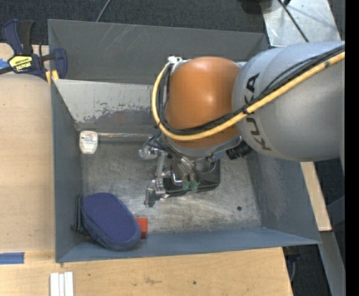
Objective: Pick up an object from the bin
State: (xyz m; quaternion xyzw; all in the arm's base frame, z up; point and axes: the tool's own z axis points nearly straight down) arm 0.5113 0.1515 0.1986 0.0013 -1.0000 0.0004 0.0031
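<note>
Nearest the camera, along the front wall of the bin, a dark blue, rounded soft pouch is lying in the left corner, with a small orange-red piece sitting just beside it on its right, touching or nearly so. Further in, around the middle of the bin floor, the end effector is hanging low over the scuffed metal, and a flat black object is lying just beside it on the right, partly tucked under the wrist. The wrist hardware is hiding too much to tell whether the end effector is spread or closed, and nothing is showing as gripped in it. Above it the rounded orange cover and the grey arm are reaching in from the right and blocking much of the bin's right half. Further back and to the left, a small white rounded thing is resting near the foot of the far sloping wall, well apart from the rest. Judging from this, the pick is looking unfinished: the descent into the bin seems done, the black object is the likeliest candidate, while a secure hold and the lift out are remaining.
</note>
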